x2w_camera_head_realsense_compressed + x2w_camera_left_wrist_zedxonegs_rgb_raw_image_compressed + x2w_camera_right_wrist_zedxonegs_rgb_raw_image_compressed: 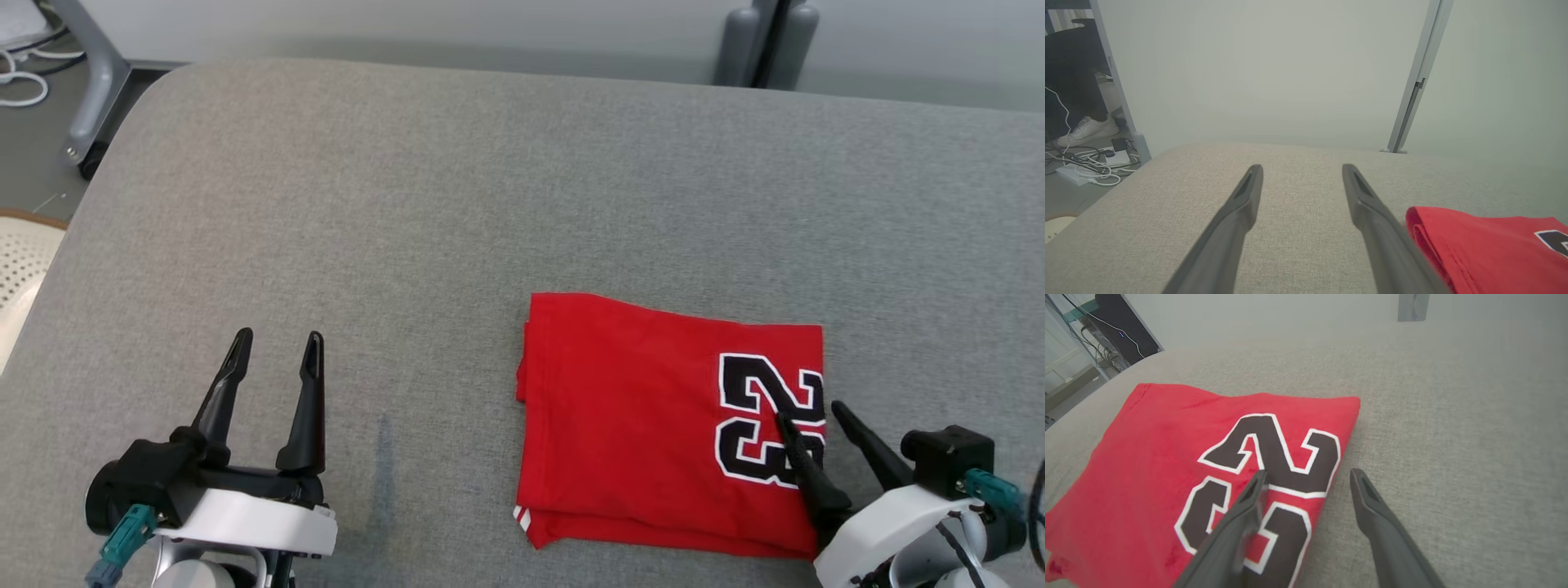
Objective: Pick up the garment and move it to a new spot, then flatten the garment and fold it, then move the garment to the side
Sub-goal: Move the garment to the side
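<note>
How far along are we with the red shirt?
Done: the red shirt lies folded flat on the grey cushion. In hand: the open right gripper straddles its right edge, gripping nothing yet. Left, seemingly: moving it aside; the left gripper is open, apart.

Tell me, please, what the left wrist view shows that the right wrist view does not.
Left wrist: a white shoe on the floor, and the open left pincer over bare cushion. Right wrist: the open right pincer straddling the garment edge, one finger over its number. Both: the folded red garment on the grey cushion.
</note>
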